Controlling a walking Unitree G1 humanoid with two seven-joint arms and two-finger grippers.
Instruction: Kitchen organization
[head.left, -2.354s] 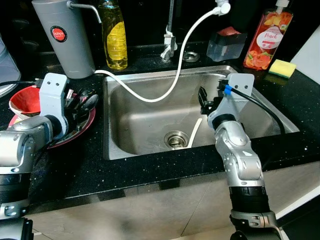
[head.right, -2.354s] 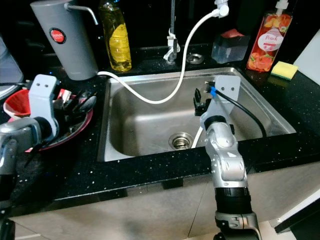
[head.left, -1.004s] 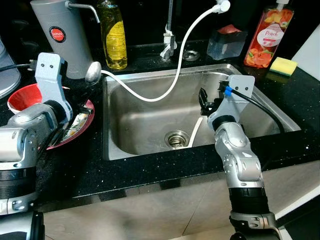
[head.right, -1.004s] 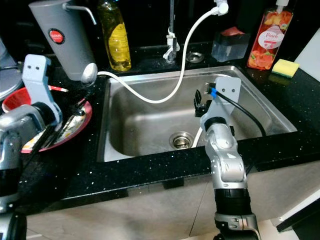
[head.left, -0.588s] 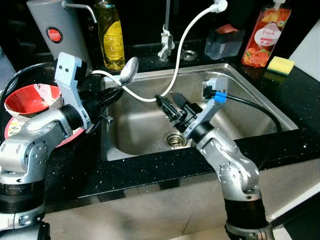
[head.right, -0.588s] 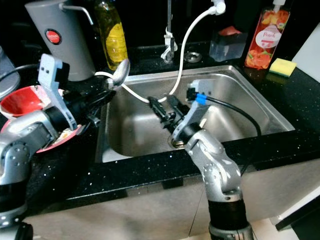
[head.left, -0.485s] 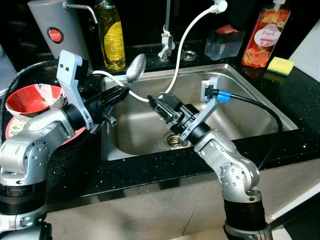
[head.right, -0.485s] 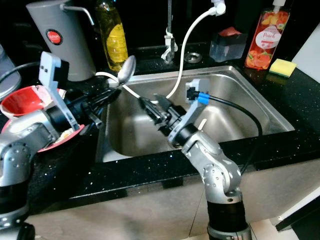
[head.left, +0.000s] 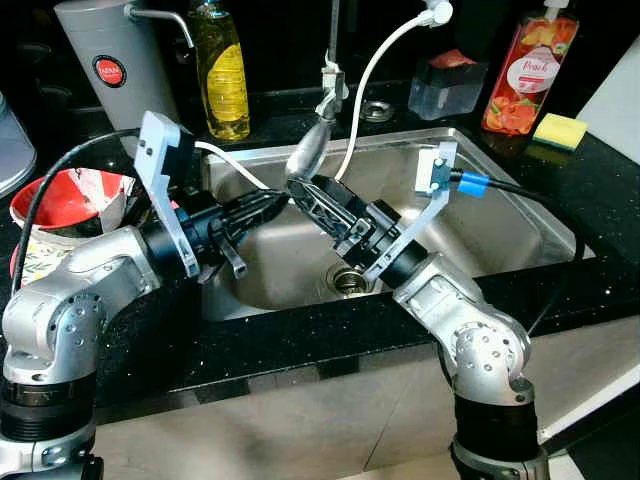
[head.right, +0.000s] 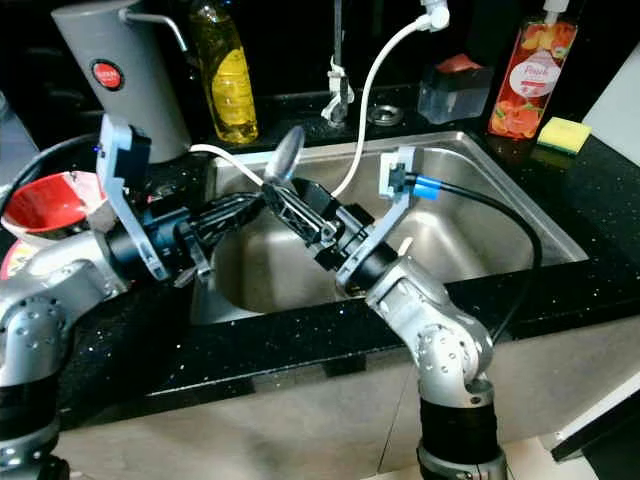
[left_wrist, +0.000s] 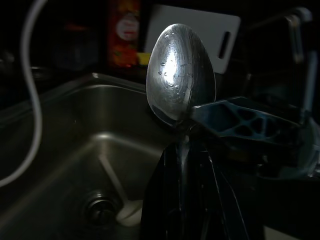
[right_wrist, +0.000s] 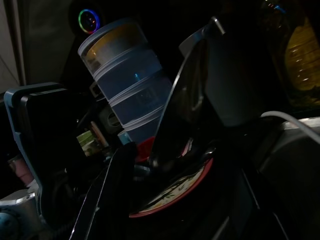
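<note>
Left hand (head.left: 272, 203) clamped on spoon (head.left: 305, 156) handle over sink (head.left: 500, 215), right hand (head.left: 318, 200) fingers apart beside it

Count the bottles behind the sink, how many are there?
2. A yellow bottle stands at the back left beside the grey dispenser, and a red peach soap bottle stands at the back right. More may be hidden.

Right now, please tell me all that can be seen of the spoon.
The spoon is shiny metal with an oval bowl that carries small droplets or specks. It stands tilted, bowl up, above the sink. The left gripper clamps its handle. The right gripper meets it just below the bowl; whether its jaws have closed on it is unclear.
</note>
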